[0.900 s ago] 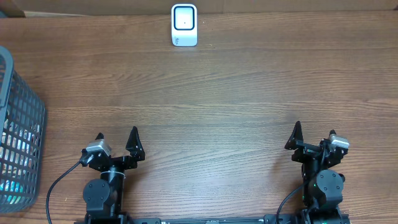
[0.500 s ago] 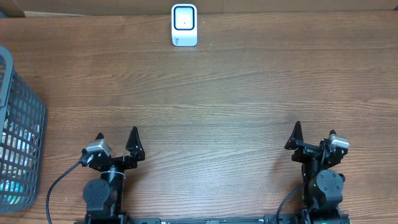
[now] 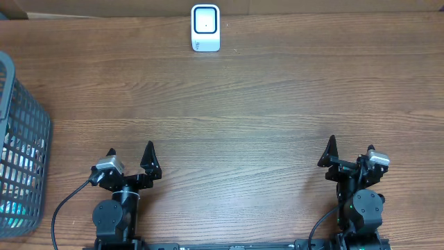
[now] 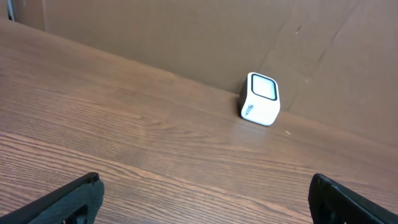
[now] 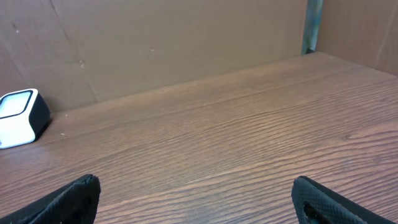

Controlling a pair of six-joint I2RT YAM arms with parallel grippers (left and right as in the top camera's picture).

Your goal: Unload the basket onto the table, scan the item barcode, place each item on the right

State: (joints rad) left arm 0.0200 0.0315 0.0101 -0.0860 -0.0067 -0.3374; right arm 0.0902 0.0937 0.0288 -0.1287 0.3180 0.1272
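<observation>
A small white barcode scanner [image 3: 205, 28] with a dark window stands at the table's far edge; it also shows in the left wrist view [image 4: 260, 107] and at the left of the right wrist view [image 5: 18, 118]. Blue and white items [image 3: 17, 156] show through the mesh of a grey basket [image 3: 38, 111] at the far left. No barcode is visible. My left gripper [image 3: 130, 149] [image 4: 205, 180] rests at the near left, open and empty. At the near right, my right gripper [image 3: 350, 146] [image 5: 195, 182] is also open with nothing in it.
A brown cardboard wall [image 4: 186, 37] stands behind the scanner along the table's far edge. The wooden tabletop [image 3: 243, 111] stretches between the grippers and the scanner. The basket's rim rises above the table at the left edge.
</observation>
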